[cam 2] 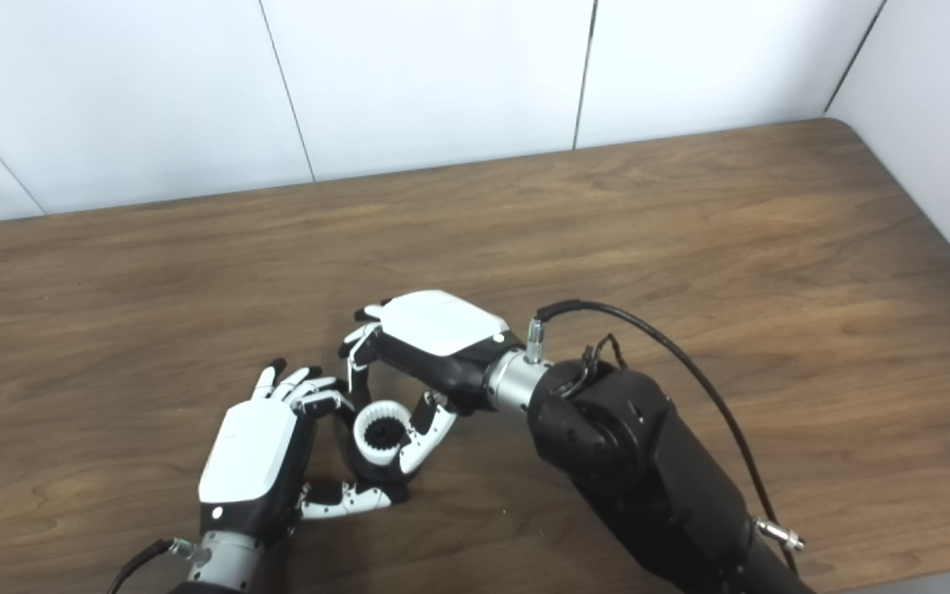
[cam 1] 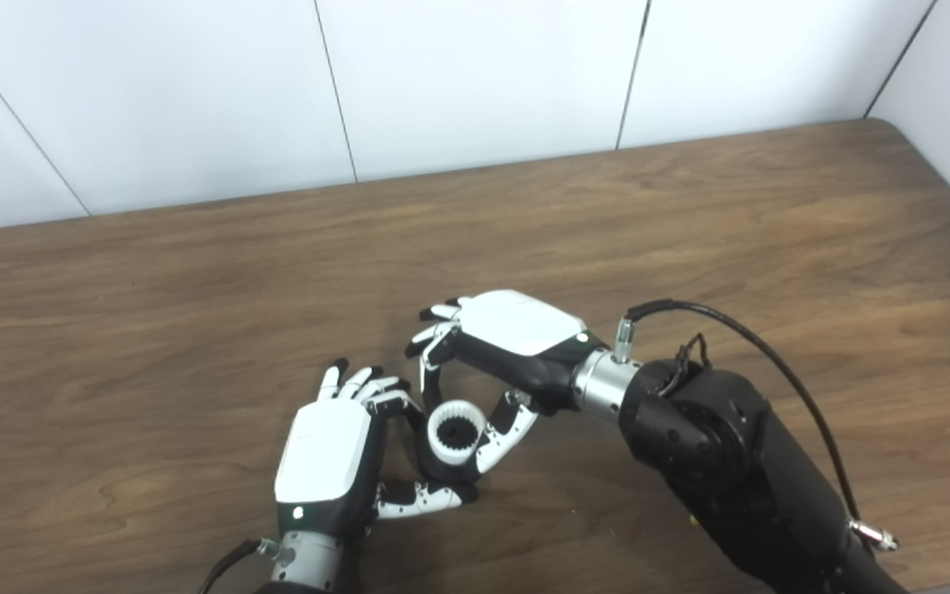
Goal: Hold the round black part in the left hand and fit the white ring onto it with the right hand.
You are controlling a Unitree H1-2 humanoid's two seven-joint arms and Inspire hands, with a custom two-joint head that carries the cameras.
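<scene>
My left hand (cam 1: 326, 454) is low in the middle of the wooden table (cam 1: 689, 214), its thumb and fingers closed around the round black part (cam 1: 440, 469). The white toothed ring (cam 1: 456, 431) sits on top of that part, and a black toothed centre shows through its hole. From the right, my right hand (cam 1: 508, 334) arches over it, pinching the ring's rim between a finger on the left and the thumb on the right. In the right eye view the ring (cam 2: 383, 435) lies between both hands (cam 2: 251, 462) (cam 2: 434, 330). How deep the ring is seated cannot be told.
The black right forearm (cam 1: 731, 470), with a looping cable (cam 1: 772, 355), fills the lower right. White wall panels (cam 1: 475, 82) stand behind the table's far edge and along its right side.
</scene>
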